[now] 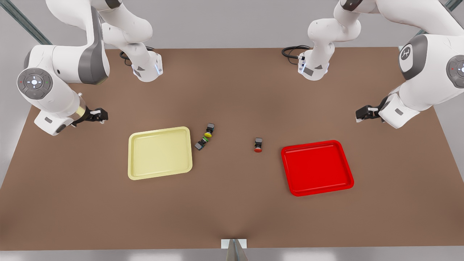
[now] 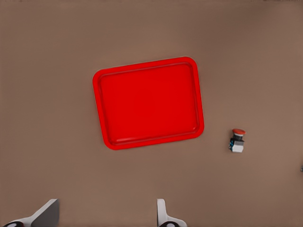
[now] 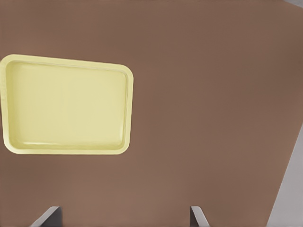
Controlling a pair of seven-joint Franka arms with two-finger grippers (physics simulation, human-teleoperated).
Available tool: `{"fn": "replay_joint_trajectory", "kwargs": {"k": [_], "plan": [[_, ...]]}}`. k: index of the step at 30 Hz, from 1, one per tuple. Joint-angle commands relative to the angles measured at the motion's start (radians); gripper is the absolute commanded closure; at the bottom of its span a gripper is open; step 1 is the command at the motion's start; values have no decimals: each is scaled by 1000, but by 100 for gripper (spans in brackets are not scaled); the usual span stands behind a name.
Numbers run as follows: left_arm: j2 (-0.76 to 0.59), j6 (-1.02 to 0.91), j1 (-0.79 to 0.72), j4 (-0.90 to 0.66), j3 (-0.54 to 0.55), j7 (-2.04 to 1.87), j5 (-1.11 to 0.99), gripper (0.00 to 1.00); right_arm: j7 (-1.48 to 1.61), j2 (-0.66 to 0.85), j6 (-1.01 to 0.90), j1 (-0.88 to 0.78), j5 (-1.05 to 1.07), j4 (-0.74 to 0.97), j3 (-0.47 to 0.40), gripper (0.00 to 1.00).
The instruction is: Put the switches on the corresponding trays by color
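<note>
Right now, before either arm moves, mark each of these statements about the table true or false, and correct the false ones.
1. The red switch already lies inside the red tray. False: it sits on the table, apart from the tray, toward the yellow tray.
2. The yellow switch lies beside a green-capped switch. True.
3. Both trays hold nothing. True.
4. The left gripper is shut on a switch. False: its fingers are open and hold nothing; it hangs near the red tray.
5. The right gripper hangs near the yellow tray, fingers open. True.
</note>
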State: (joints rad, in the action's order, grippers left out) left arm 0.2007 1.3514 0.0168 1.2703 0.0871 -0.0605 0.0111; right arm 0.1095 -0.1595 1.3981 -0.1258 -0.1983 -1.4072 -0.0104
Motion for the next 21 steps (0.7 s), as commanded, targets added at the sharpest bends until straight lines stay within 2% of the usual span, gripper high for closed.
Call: {"fn": "replay_joint_trajectory", "kwargs": {"k": [1,2,3,5,7,8,9,10,12,14,15,17,21], "plan": [[-1,9,0,0,0,-25,0,0,25,1,10,0,0,0,0,0],[-1,8,-1,3,0,-30,0,0,25,-2,10,-2,0,0,0,0],[6,15,-84,67,3,-30,0,0,33,-6,-25,-35,-1,-6,1,0],[131,32,-279,66,13,-61,3,0,-2,-49,-51,-185,76,-44,1,0],[233,159,-419,90,11,-85,0,0,-526,-153,-38,-402,166,-29,1,0],[220,371,-446,251,11,-105,3,0,-712,-186,61,-442,221,-36,0,0],[207,626,-514,376,13,-295,-2,0,-898,-233,153,-505,263,-38,-2,0],[220,752,-571,443,11,-326,-2,0,-1109,-278,248,-552,272,-42,-2,0],[264,810,-627,478,11,-334,-5,0,-1321,-348,380,-595,272,-47,-2,0],[301,1009,-650,592,11,-334,-3,0,-1383,-353,429,-595,272,-67,-2,0],[321,1043,-663,592,10,-334,0,0,-1398,-359,441,-595,273,-69,-2,0],[333,1045,-664,592,6,-357,3,0,-1446,-361,513,-592,272,-118,-2,0],[358,1039,-661,603,-23,-470,1,0,-1476,-348,740,-598,247,-328,-3,0]]}}
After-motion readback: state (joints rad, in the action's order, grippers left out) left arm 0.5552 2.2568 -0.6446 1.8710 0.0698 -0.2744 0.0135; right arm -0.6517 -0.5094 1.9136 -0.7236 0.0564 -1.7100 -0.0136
